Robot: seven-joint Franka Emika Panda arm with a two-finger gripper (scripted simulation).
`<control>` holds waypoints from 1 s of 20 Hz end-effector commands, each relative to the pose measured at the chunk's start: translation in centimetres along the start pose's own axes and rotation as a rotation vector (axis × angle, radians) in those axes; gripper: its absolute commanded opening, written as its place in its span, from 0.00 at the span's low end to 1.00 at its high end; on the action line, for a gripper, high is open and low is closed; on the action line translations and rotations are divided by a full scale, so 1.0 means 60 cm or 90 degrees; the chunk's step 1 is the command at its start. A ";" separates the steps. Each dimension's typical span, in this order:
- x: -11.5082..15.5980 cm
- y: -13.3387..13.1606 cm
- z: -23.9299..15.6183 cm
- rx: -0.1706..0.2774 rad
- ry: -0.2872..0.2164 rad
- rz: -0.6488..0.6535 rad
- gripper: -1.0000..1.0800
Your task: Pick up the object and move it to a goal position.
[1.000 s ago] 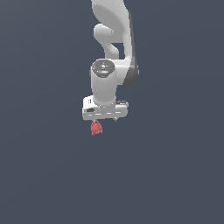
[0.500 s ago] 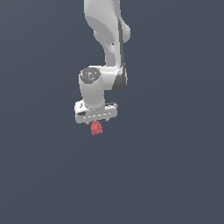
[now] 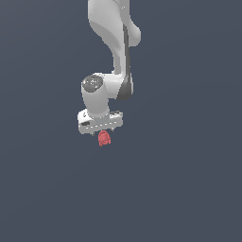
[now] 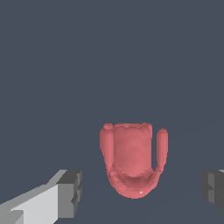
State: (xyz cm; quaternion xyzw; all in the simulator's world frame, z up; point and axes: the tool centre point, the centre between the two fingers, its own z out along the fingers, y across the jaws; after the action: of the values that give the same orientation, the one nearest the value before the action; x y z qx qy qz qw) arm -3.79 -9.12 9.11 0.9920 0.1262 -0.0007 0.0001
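The object [image 3: 104,138] is a tiny red lumpy thing with a rounded end, lying on the dark grey floor. In the exterior view it shows just below the white gripper's hand [image 3: 100,124]. In the wrist view the object [image 4: 132,164] lies between the two dark fingertips [image 4: 70,192], which stand far apart on either side with clear gaps and do not touch it. The gripper [image 4: 142,192] is open and empty.
The white arm [image 3: 116,42] rises above the hand toward the top of the exterior view. The floor is a plain dark grey surface [image 3: 189,179].
The hand has moved toward the exterior view's left and now sits over the red object. The object has stayed in place.
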 end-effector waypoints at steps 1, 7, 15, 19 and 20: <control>0.000 0.000 0.000 0.000 0.000 0.000 0.96; -0.001 0.000 0.027 0.000 0.000 -0.001 0.96; -0.001 0.000 0.080 0.000 0.001 -0.002 0.96; 0.000 0.000 0.084 0.000 0.001 -0.002 0.00; 0.000 0.000 0.084 0.000 0.001 -0.002 0.00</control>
State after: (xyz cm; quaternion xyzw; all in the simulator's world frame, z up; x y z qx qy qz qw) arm -3.85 -9.16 4.11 0.9918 0.1278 -0.0002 0.0000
